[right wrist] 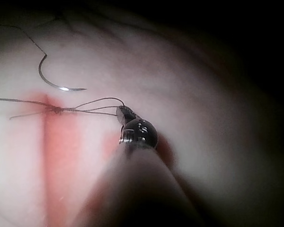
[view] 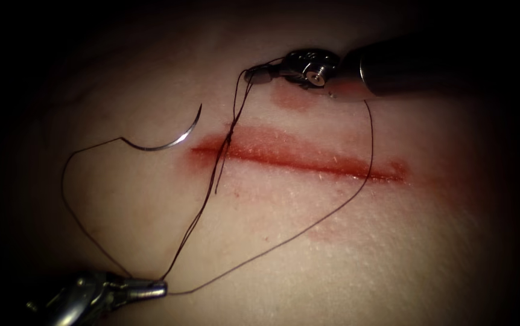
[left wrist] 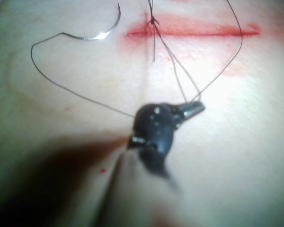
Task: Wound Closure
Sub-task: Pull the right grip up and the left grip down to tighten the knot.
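Observation:
The curved needle (view: 166,140) (left wrist: 95,32) (right wrist: 51,79) lies free on the tissue (view: 393,241) just left of the cut's (view: 308,158) left end, held by neither tool. A knot (view: 228,134) (left wrist: 153,21) (right wrist: 57,109) sits at the cut's left end. My left tool (view: 151,290) (left wrist: 193,109), at the near edge, is shut on the thread (view: 196,217) running up to the knot. My right tool (view: 259,75) (right wrist: 123,113), beyond the cut, is shut on the thread strands (right wrist: 92,105) on the far side of the knot.
A long loop of thread (view: 356,187) sweeps from the right tool across the cut's right part and back to the left tool. Another strand (view: 76,199) runs from the needle's tail round to the left tool. Red fluid stains the cut's edges.

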Controlling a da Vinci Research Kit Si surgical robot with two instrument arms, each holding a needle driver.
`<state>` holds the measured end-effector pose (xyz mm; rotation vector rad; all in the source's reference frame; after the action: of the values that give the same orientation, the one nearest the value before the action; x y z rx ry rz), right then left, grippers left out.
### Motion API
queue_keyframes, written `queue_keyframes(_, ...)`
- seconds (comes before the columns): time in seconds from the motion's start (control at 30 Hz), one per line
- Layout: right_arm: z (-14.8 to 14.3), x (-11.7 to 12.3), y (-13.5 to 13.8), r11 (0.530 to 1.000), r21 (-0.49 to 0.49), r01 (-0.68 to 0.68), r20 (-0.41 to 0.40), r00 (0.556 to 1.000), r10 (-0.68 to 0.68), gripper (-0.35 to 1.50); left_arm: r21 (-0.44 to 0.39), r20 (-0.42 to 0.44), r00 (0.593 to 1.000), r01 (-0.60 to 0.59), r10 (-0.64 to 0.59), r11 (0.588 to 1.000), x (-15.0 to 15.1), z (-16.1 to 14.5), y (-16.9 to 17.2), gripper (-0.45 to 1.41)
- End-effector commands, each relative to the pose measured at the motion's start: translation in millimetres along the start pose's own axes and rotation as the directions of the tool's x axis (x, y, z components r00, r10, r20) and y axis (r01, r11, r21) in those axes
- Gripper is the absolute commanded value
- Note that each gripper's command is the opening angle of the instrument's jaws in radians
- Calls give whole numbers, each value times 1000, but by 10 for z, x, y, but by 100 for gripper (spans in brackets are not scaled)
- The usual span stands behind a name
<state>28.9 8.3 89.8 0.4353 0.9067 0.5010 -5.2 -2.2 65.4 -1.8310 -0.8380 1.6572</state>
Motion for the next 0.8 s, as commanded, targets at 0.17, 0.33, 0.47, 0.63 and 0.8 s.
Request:
queue_keyframes(0.17, 8, -1, 1, 1000, 2, 1, -1, 1000, -1, -35, 32, 16, 998, -60, 59, 998, -6, 7, -3, -35)
queue_keyframes(0.33, 8, -1, 1, 1000, 2, 1, -1, 1000, -1, -35, 83, 27, 992, -123, 121, 989, 14, 4, -5, -35)
queue_keyframes(0.47, 8, -1, 1, 1000, 2, 1, -1, 1000, -1, -35, 73, 26, 992, -121, 120, 990, 21, 3, -9, -35)
queue_keyframes(0.63, 8, -1, 1, 1000, 2, 1, -1, 1000, -1, -35, 43, 30, 994, -109, 108, 993, 8, 0, 0, -35)
queue_keyframes(0.8, 8, -1, 1, 1000, 2, 1, -1, 1000, -1, -35, -73, 65, 997, -26, 31, 997, 7, -3, 6, -35)
